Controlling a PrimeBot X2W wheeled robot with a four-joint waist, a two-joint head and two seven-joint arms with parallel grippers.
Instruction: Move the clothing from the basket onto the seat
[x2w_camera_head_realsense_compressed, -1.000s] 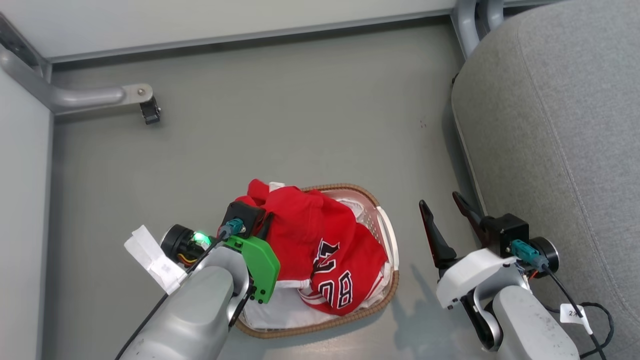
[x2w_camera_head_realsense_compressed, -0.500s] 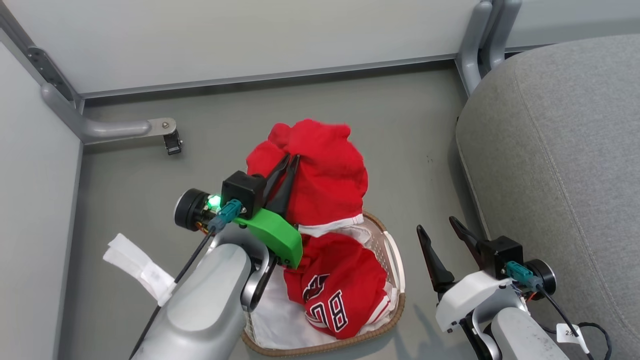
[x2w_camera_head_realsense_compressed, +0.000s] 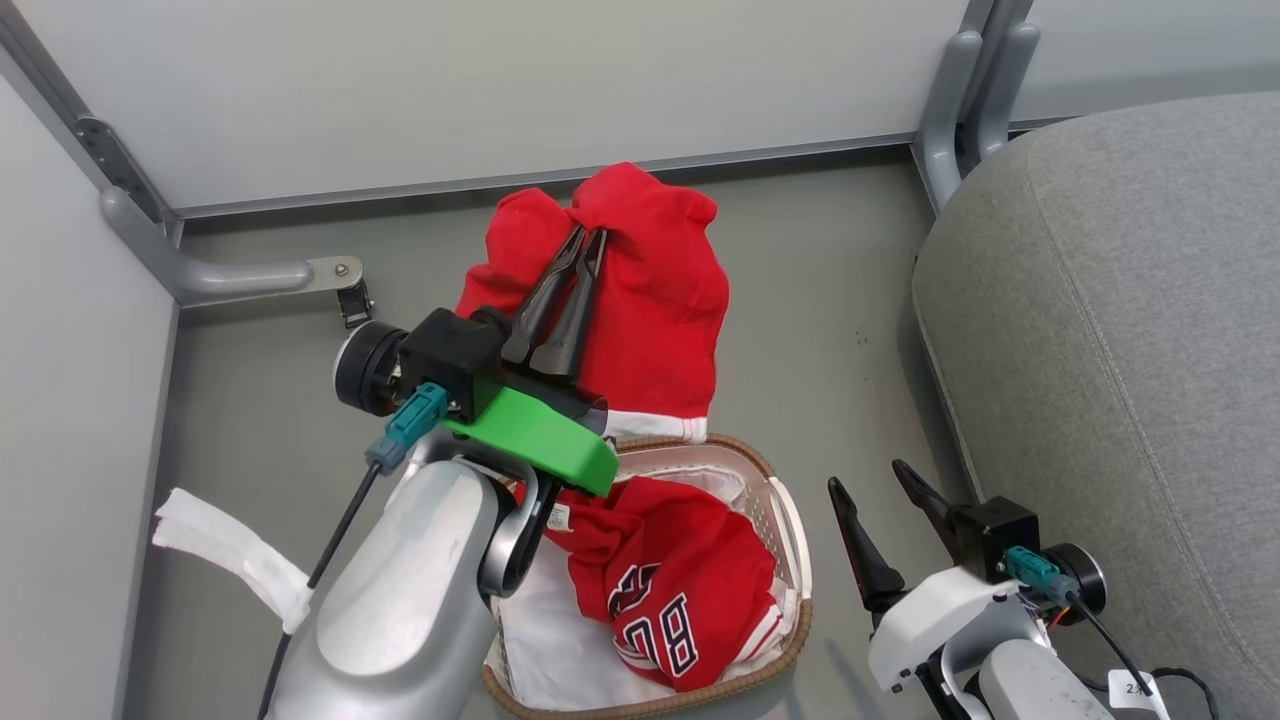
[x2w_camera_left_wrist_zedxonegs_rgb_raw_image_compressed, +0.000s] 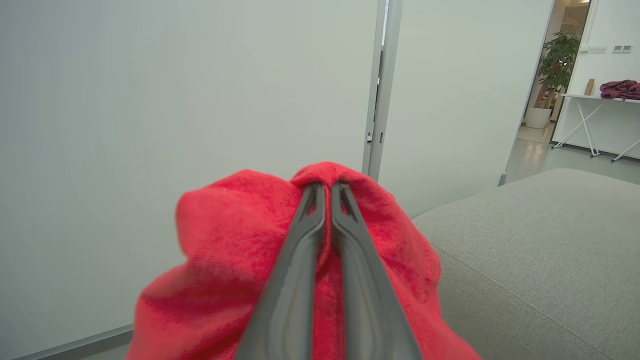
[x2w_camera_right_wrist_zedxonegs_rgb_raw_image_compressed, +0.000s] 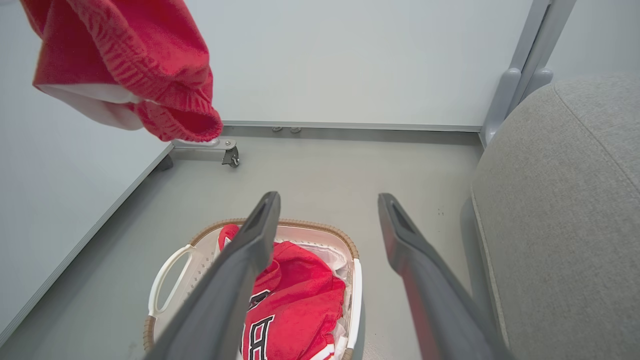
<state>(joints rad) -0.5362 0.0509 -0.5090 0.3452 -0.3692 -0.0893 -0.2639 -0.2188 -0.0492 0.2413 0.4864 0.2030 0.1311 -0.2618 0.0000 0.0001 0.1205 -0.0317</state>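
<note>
While the left gripper pinches shut on a bright red garment with white trim, that cloth hangs lengthwise below the grip, above the far rim of the oval white perforated basket. A red numbered jersey lies inside. The large light grey fabric seat sits rightward; the right gripper, jaws spread and empty, is nearer it.

Grey floor, pale partition walls

Grey floor; basket directly on it
</note>
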